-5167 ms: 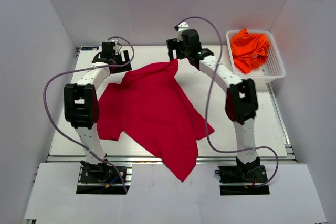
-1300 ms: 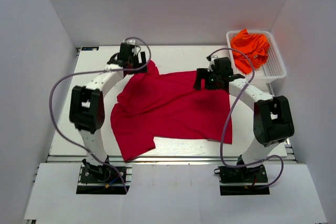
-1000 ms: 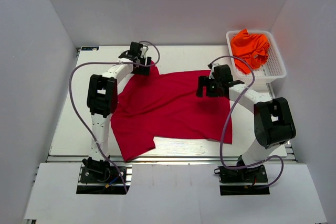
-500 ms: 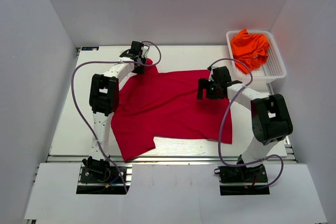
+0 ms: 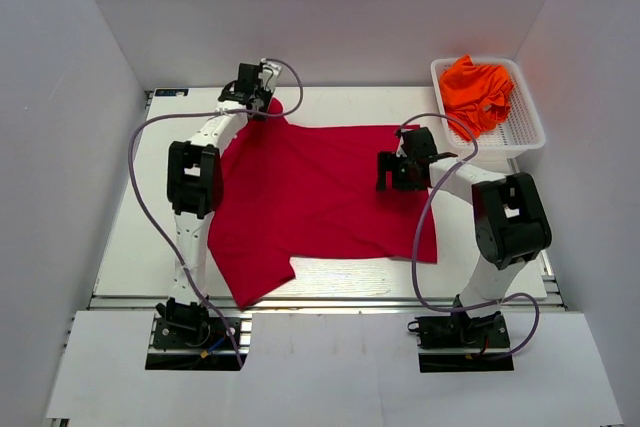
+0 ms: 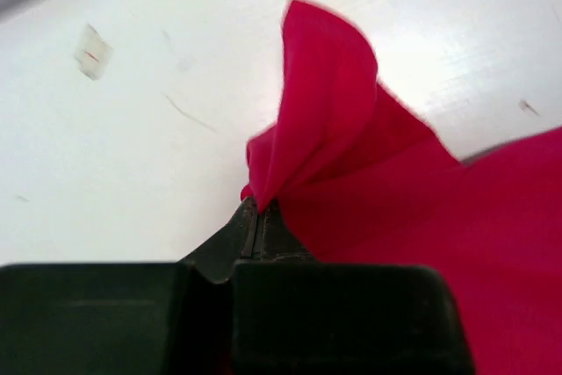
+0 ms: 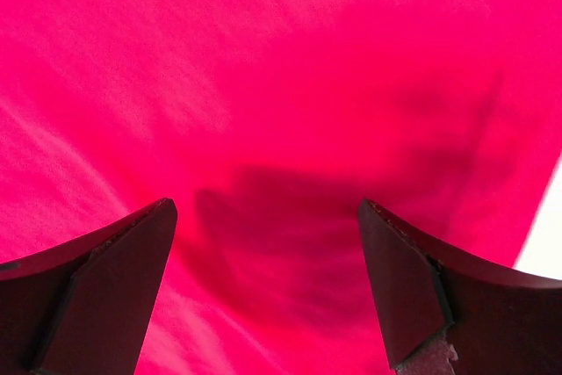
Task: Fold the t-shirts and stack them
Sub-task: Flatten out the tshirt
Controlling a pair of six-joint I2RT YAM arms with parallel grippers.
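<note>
The left arm reaches up the left side of the desk to the far left corner of the red shirt. The left jaws are clamped together on that corner. In the left wrist view they press tight on a pinch of red cloth, which rises in a folded peak past their tips. Bare white desk lies behind it and to its left.

The red shirt is spread over the middle of the desk, mostly flat, from under the left arm across to the right arm. Its far edge runs nearly straight to the right from the held corner. Its near left part runs out in a flap almost to the near edge of the desk.

The right arm bends in from the right, with its wrist over the far right part of the red shirt. The right jaws stand wide apart and hold nothing. The right wrist view shows both tips above red cloth, with a shadow between them. I cannot tell whether the tips touch the cloth.

At the far right corner of the desk stands 1 white mesh basket, near the red shirt's far right corner. Orange shirts lie crumpled inside it.
</note>
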